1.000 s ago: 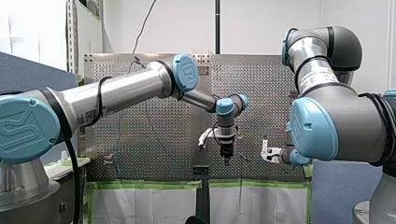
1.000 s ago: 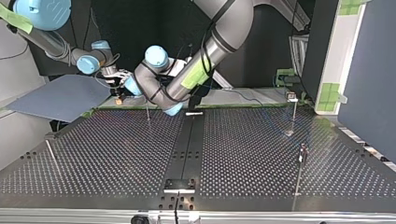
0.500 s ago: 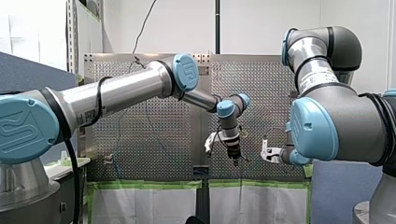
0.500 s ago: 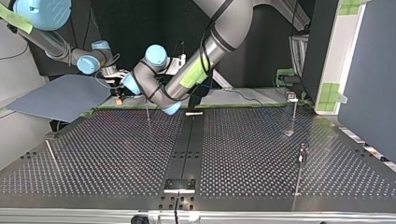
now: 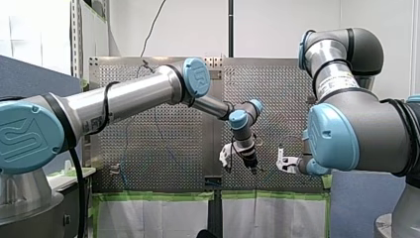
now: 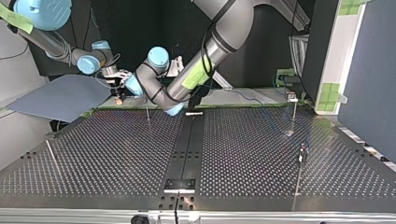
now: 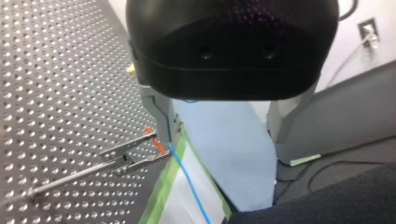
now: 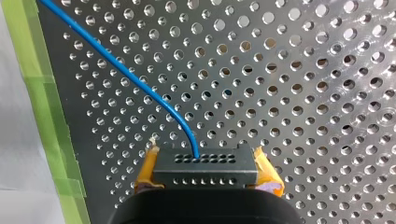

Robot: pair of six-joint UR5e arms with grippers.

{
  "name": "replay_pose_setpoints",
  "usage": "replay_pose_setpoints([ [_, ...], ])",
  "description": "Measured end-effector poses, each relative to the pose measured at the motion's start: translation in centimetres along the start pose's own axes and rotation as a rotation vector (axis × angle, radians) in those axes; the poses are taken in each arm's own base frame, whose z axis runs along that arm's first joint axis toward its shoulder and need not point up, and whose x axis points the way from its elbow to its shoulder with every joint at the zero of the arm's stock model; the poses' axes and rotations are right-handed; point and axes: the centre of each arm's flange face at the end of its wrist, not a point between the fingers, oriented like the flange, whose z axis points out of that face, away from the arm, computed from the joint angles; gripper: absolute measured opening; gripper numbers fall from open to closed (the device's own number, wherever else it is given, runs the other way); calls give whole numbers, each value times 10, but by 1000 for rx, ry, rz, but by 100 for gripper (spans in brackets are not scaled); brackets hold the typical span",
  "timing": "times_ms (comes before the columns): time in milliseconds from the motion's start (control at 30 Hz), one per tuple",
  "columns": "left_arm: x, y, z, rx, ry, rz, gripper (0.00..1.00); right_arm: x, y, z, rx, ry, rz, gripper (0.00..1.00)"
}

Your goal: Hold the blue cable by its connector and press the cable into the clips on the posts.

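My right gripper (image 8: 208,175) is shut with its yellow pads on the black connector (image 8: 205,163). The blue cable (image 8: 126,74) leaves the connector and runs across the perforated table (image 8: 303,93). My left gripper (image 7: 226,144) hangs open at the table's edge. The blue cable (image 7: 187,182) passes right by one of its fingers (image 7: 163,119). A metal clip (image 7: 130,156) with an orange tip lies on a thin post just beside that finger. In the front view my left gripper (image 5: 253,170) hangs tilted a little to the left of my right gripper (image 5: 280,159).
Green tape (image 7: 163,196) lines the table's edge. Thin posts (image 6: 294,112) (image 6: 301,156) stand at the top view's right, another post (image 6: 147,112) near the arms. A grey-blue panel (image 6: 60,95) lies at that view's left. A black plate (image 6: 180,184) sits at the near edge.
In the front view my left gripper has swung right and tilted, closer to my right gripper. My right arm has stayed where it was, still gripping the connector.
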Motion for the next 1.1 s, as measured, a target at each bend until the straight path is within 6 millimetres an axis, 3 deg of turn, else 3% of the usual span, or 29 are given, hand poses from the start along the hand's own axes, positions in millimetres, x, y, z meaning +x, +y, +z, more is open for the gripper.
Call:
replay_pose_setpoints([
  [533, 3, 31, 24, -35, -2, -71, 100, 0, -1, 0, 2, -1, -1, 0],
  [800, 13, 37, 50, -31, -6, -76, 100, 0, -2, 0, 2, -1, -1, 0],
  [1100, 3, 49, 61, -54, -35, -92, 100, 0, -2, 0, 3, 0, -1, 0],
])
